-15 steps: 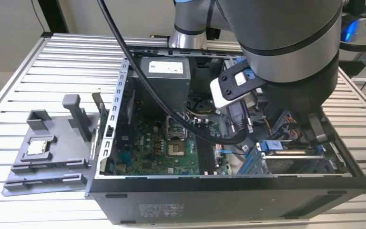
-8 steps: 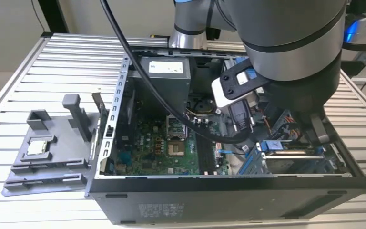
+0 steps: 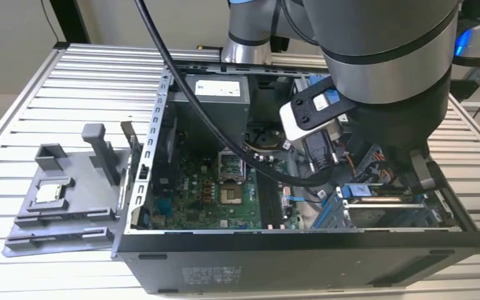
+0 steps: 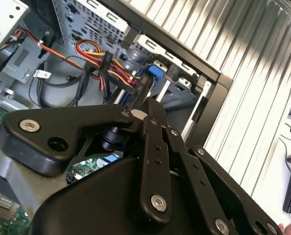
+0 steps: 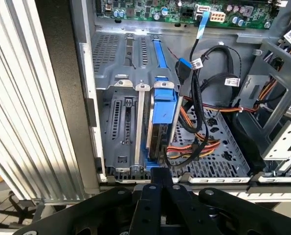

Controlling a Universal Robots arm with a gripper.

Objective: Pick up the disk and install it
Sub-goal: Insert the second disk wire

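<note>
- Standing on edge in a slot of the drive cage, the disk shows its blue frame and a strip of its metal side straight ahead of the fingers in the first wrist view.
- The fingers are drawn narrow, their tips close together at the disk's near edge. Whether they pinch that edge or only meet it cannot be told.
- In the second wrist view the fingers taper to a point among blue plastic parts and sheet-metal edges near the case wall.
- On one side of the disk, thin upright metal rails stand just beside it with narrow gaps between them. On the other side, a bundle of black, orange and red cables hangs close to the frame, with little free room.
- Beyond the far end of the disk, the blue rail runs on along the cage floor toward the motherboard.
- In the exterior view the arm reaches down into the open computer case at the exterior view's right.
- The case lies on a slatted metal counter. A grey fixture holding a small silver chip sits well apart from the fingers, outside the case wall.
</note>
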